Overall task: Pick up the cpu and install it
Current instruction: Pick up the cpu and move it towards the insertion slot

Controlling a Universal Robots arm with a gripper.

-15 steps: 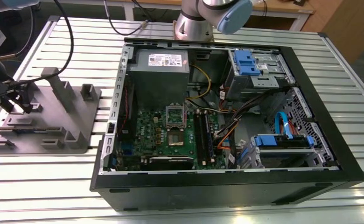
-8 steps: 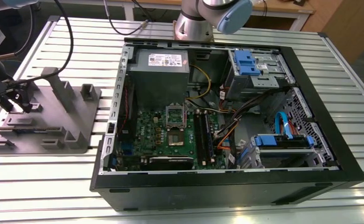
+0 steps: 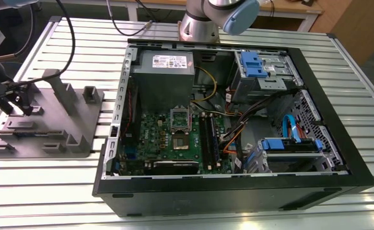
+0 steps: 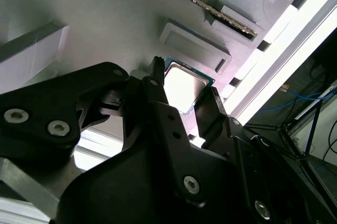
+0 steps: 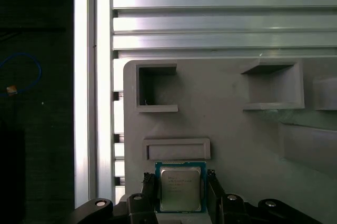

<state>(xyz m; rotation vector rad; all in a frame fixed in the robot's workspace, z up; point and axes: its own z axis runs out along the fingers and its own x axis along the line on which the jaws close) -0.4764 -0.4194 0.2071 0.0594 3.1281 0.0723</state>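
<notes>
— Well, what is the status of the chip?

— Pickup is in hand and the install is not done. The gripper [image 5: 180, 182] sits low at the grey fixture [image 3: 52, 120] at the exterior view's left, well apart from the computer case [image 3: 238, 194]. Its fingers [image 5: 149, 190] are clamped on two opposite edges of the cpu [image 5: 180, 191], metal top facing up.

— Is it lifted?

— Cannot tell. The cpu lies close against the fixture plate, near its edge, and no gap is visible beneath it.

— And the destination?

— The socket [image 3: 179, 140] on the motherboard [image 3: 164, 143], in the middle of the exterior view, appears open and vacant. My judgement is that the whole installation remains outstanding.

— Do the views agree?

— They complement each other. Both wrist views show the chip between the fingers. The exterior view shows the case, the socket and the gap between fixture and case; the chip itself is too small to make out there.
</notes>
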